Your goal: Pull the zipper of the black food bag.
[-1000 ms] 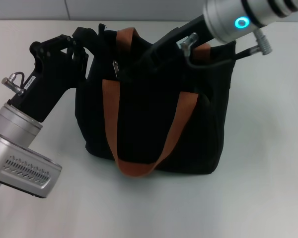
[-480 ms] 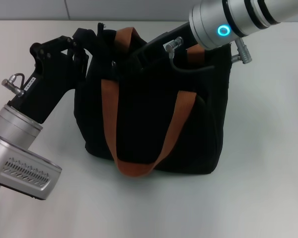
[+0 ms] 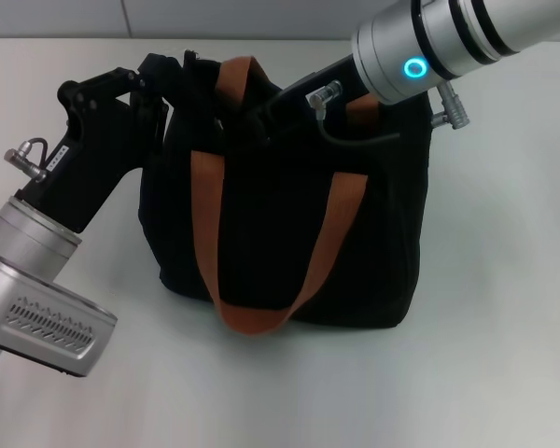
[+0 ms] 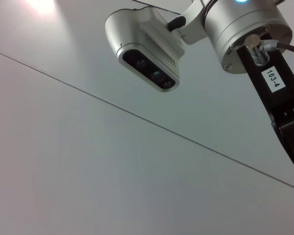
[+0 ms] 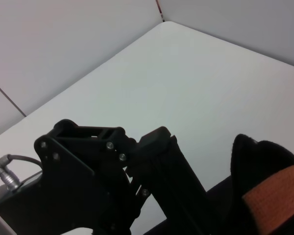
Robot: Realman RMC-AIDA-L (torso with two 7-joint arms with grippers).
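Bracing the black food bag (image 3: pixel 289 224) near the tabletop's (image 3: pixel 504 327) far edge, the left end effector (image 3: pixel 173 79) pinches the bag's upper corner, apparently as an anchor. The right end effector (image 3: pixel 252 117) works at the top opening; its grip and the zipper are hidden.

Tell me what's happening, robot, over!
Left gripper at black food bag's top-left corner. Right gripper at bag's top. Zipper hidden. Nothing blocking.
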